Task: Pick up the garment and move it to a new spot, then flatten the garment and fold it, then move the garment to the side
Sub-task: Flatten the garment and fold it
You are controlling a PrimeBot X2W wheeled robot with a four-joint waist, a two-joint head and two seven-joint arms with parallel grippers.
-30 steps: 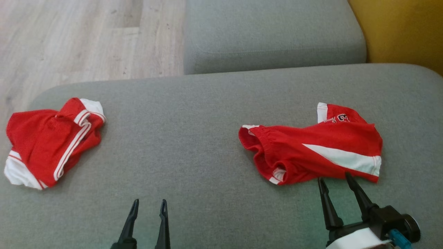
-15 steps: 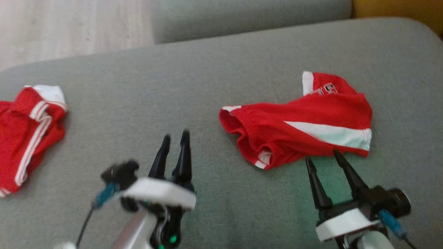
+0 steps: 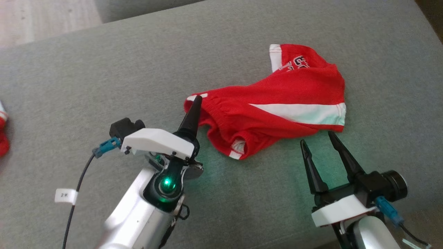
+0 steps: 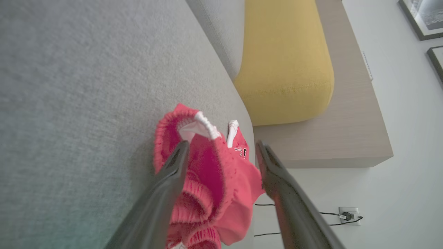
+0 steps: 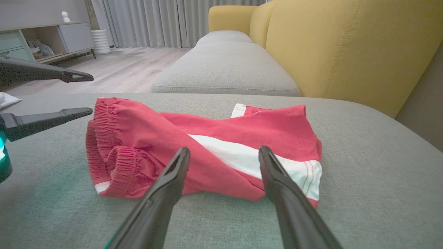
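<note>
Both jaws spread, left gripper [image 4: 222, 145] at waistband [image 3: 221, 103] of red shorts [image 3: 277, 100], right gripper [image 3: 316, 137] alongside.

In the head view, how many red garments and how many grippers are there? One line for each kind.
Red garments: 2 (shorts, second garment at the left edge)
Grippers: 2 (left gripper, right gripper)
Total: 4

The left gripper [image 3: 196, 101] and right gripper [image 3: 316, 137] both gape wide
</note>
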